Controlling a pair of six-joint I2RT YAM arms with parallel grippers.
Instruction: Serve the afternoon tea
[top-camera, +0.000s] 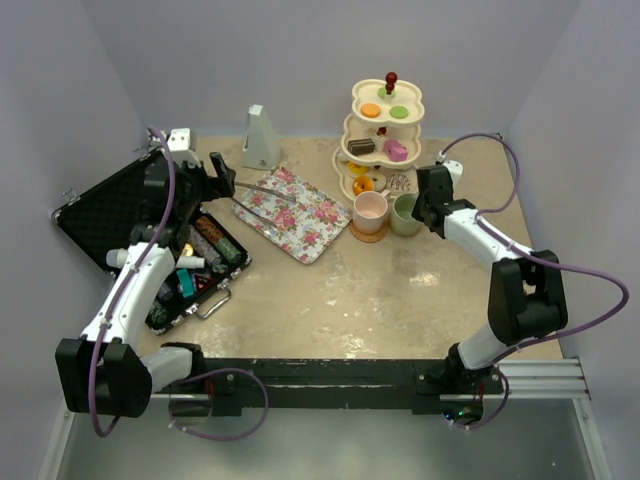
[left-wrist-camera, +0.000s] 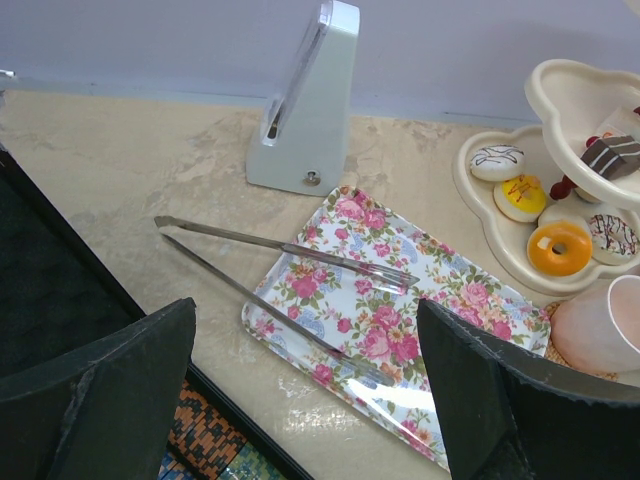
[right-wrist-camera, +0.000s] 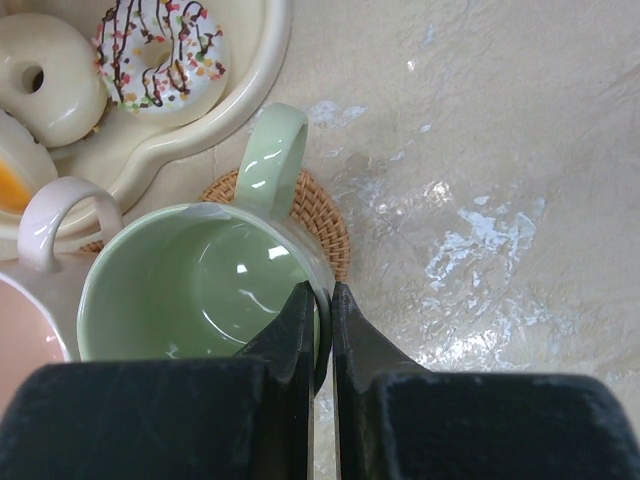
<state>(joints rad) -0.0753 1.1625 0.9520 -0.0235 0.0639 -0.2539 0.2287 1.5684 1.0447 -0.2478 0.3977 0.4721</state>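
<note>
A: Which step is the robot on?

B: The mugs, by the look of it. The right gripper (right-wrist-camera: 322, 300) has its 2 fingers pressed narrow on the rim of the green mug (right-wrist-camera: 190, 290). 1 finger is inside the cup and 1 outside, about a quarter of the way round the rim from the handle.

A: And where does the mug sit?

B: Directly under and ahead of those fingers, over a woven coaster (right-wrist-camera: 318, 215) that shows past the handle. Whether its base rests there or hangs just above cannot be told. The pink mug (right-wrist-camera: 22, 335) is close against it on the fingers' left. The bottom tier of the stand (right-wrist-camera: 262, 70), with a sprinkled donut (right-wrist-camera: 160, 50), lies just beyond.

A: The other arm?

B: The left gripper (left-wrist-camera: 305, 310) is spread wide and holds nothing. It hovers over the edge of the black case (left-wrist-camera: 60, 290), with the tongs (left-wrist-camera: 300, 249) lying on the floral tray (left-wrist-camera: 440, 290) just ahead of its fingertips.

A: So what does the next move call for?

B: Probably carrying the green mug to its serving place, or letting go if it is already placed. A pinch on 1 thin wall lets a cup swing, so the lift should be slow and level, clear of the pink mug and the stand. The left arm seems lined up for the tongs.
</note>
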